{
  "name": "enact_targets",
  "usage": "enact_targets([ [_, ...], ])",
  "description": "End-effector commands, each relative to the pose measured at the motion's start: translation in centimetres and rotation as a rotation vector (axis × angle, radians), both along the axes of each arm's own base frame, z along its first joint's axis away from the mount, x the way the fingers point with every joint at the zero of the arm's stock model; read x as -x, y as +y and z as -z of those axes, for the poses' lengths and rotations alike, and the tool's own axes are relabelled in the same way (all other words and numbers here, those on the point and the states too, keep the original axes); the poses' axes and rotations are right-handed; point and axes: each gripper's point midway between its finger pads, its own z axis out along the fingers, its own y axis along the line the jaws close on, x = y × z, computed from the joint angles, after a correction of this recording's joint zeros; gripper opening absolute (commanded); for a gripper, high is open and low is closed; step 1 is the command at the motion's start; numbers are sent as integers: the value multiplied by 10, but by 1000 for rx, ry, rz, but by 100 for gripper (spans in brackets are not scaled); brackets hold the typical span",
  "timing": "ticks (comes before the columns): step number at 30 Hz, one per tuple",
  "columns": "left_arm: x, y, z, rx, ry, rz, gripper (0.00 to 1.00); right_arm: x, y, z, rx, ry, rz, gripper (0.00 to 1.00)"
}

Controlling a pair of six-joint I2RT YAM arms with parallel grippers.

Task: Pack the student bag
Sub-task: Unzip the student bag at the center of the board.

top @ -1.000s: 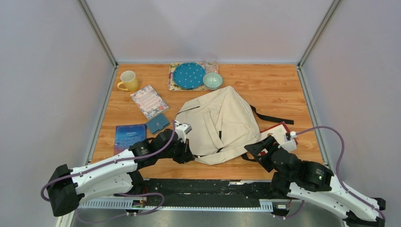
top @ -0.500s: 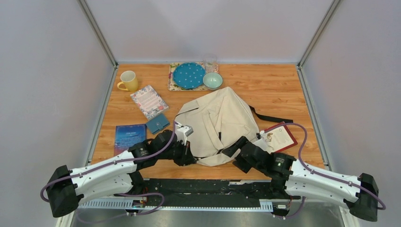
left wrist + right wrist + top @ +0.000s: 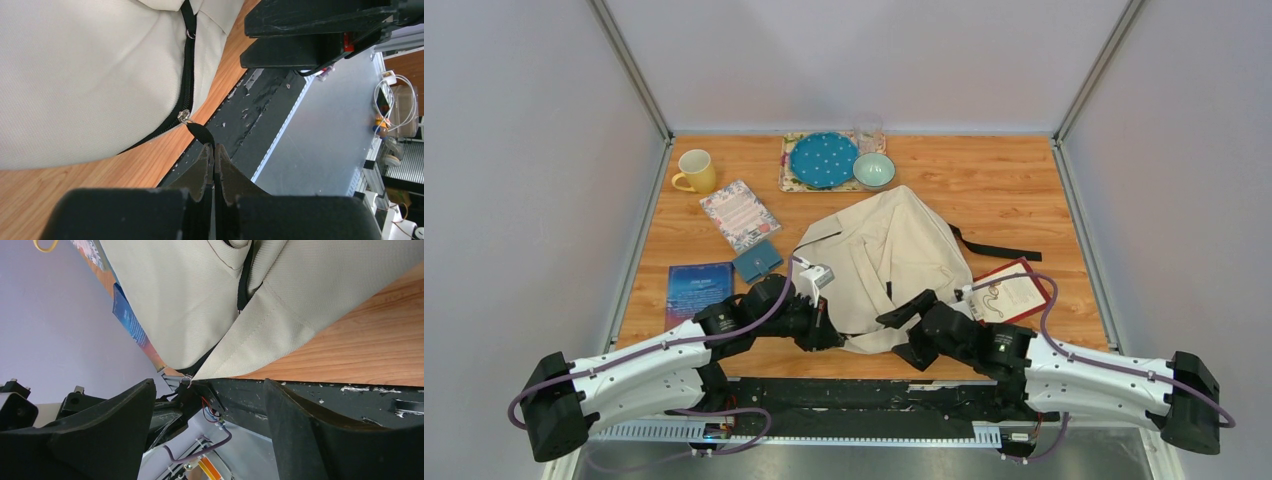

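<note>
Two hands meet at the worktop's (image 3: 1014, 200) near edge: the left hand (image 3: 214, 162) pinched shut on the black zipper pull (image 3: 199, 132), the right hand (image 3: 209, 387) spread open beside the fabric corner. Beyond, the student bag (image 3: 894, 250) slumps mid-worktop. It looks soft and light, best taken by pull or seam.

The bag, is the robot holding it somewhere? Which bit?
Yes. The left fingers hold the bag by its black zipper pull, at the near edge. The right fingers are open and hold nothing.
</note>
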Motion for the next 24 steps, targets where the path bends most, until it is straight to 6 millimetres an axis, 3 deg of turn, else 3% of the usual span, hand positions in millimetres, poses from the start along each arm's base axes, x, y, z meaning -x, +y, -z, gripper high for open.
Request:
enact_targets([
  [1, 3, -13, -24, 95, -20, 40, 0, -1, 8, -5, -60, 41, 38, 81],
  [9, 0, -10, -23, 86, -30, 23, 0, 2, 9, 9, -83, 79, 45, 79],
  [14, 0, -3, -8, 29, -12, 3, 0, -2, 3, 13, -76, 60, 75, 77],
  [16, -2, -1, -3, 12, -13, -14, 0, -5, 1, 11, -81, 44, 87, 77],
  [24, -5, -3, -15, 50, -34, -26, 0, -4, -6, 0, -53, 31, 80, 76],
])
